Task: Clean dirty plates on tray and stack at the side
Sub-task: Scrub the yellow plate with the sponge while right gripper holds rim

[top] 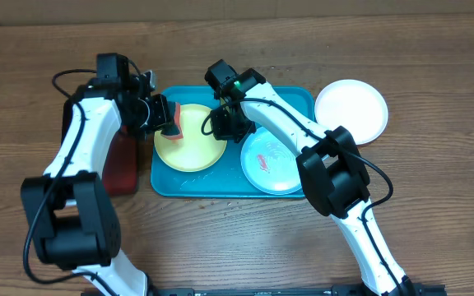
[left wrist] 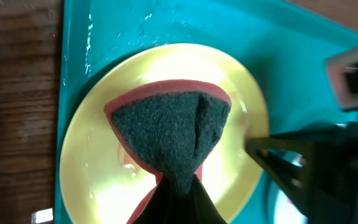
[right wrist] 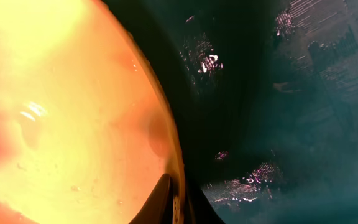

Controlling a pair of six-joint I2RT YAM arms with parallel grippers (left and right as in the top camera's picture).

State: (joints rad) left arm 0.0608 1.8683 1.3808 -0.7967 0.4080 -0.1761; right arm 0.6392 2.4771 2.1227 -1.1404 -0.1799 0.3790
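While left fingers [left wrist: 185, 208] grip sponge [left wrist: 166, 130] above yellow plate [left wrist: 98, 155], right fingers [right wrist: 157, 208] pinch rim, mint plate [top: 282, 173] beside.

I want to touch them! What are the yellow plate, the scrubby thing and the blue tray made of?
The yellow plate looks like plastic: smooth, glossy, with bright glints. The scrubby thing is a sponge: rough dark-green fibre pad on soft pink foam. The blue tray is probably plastic too, shiny with sparkles.

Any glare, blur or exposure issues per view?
Overhead: even light, sharp. Left wrist: glare washes out the yellow plate around the sponge; wet glints on the tray. Right wrist: too close, plate blown out orange and soft, tray nearly black with specular specks.
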